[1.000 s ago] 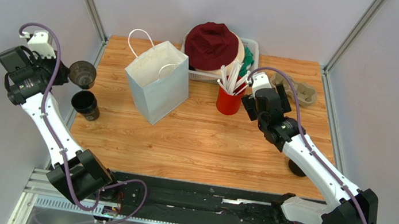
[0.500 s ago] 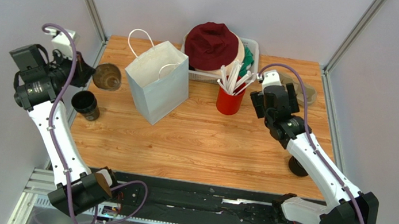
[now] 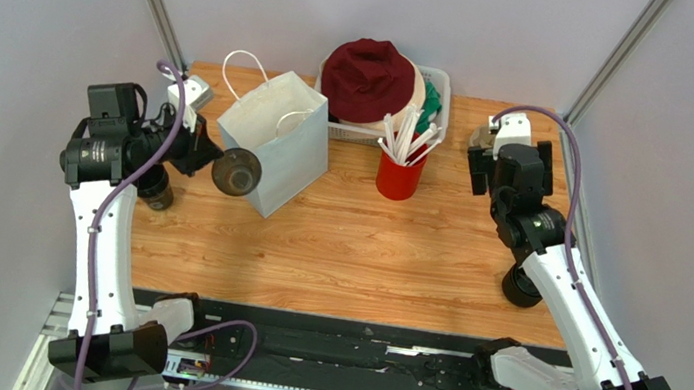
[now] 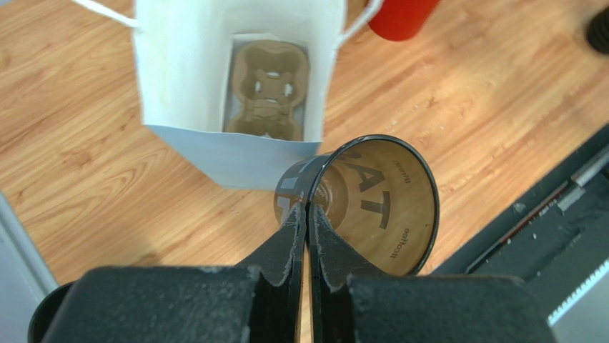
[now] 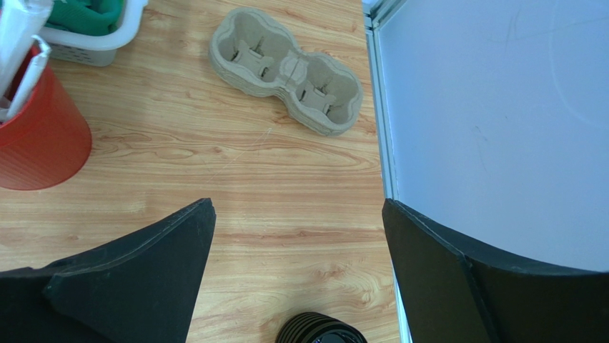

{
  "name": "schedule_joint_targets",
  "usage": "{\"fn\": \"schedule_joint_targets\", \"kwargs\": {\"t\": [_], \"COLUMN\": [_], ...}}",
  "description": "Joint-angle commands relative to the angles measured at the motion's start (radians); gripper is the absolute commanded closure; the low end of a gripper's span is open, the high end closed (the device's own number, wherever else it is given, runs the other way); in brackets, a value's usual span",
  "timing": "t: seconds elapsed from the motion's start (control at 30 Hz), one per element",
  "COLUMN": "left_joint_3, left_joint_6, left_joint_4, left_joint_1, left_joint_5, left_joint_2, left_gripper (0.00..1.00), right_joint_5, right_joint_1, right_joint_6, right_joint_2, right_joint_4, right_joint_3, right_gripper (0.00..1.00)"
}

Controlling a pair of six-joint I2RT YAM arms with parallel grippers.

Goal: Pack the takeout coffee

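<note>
The takeout coffee cup is dark outside and brownish inside, with no lid on it. My left gripper is shut on its rim and holds it tilted in the air, clear of the white paper bag. In the left wrist view the fingers pinch the cup's wall, and the open bag shows a cardboard carrier on its bottom. My right gripper is open and empty; in its wrist view it hovers over bare wood.
An all-black lidless cup stands under the left arm. A red cup of straws and a basket with a maroon hat stand behind. A black ringed item sits at the right edge, and a spare carrier lies nearby.
My left arm has carried the cup from the table's left edge rightward toward the bag. My right gripper has moved right and back, away from the red cup.
</note>
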Motion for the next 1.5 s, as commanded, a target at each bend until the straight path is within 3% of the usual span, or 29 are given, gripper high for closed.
{"fn": "schedule_joint_targets", "kwargs": {"t": [0.0, 0.27, 0.4, 0.6, 0.87, 1.2, 1.47], "left_joint_3": [0.034, -0.016, -0.015, -0.036, 0.031, 0.089, 0.2], "left_joint_6": [0.11, 0.16, 0.141, 0.079, 0.003, -0.087, -0.144], "left_joint_4": [-0.11, -0.15, -0.126, 0.017, 0.166, 0.373, 0.434], "left_joint_1": [-0.065, -0.238, -0.395, -0.61, -0.793, -0.904, -0.944], "left_joint_5": [0.033, 0.074, 0.059, -0.019, -0.015, -0.019, -0.021], "left_joint_2": [-0.039, -0.039, -0.005, 0.119, 0.354, 0.636, 0.808], "left_gripper": [0.92, 0.93, 0.93, 0.94, 0.94, 0.95, 0.96], "right_joint_5": [-0.034, -0.074, -0.09, -0.102, -0.108, -0.097, -0.088], "right_joint_1": [-0.05, -0.078, -0.079, -0.093, -0.171, -0.193, -0.193], "right_joint_6": [0.027, 0.025, 0.018, 0.025, 0.053, 0.05, 0.044], "right_joint_2": [-0.023, -0.029, -0.031, -0.034, -0.029, -0.014, 0.003], "right_joint_4": [-0.004, 0.004, 0.015, 0.021, 0.013, 0.021, 0.029], "right_joint_3": [0.012, -0.019, -0.029, -0.036, -0.031, -0.036, -0.04], "right_gripper": [0.06, 0.07, 0.07, 0.07, 0.07, 0.07, 0.07]}}
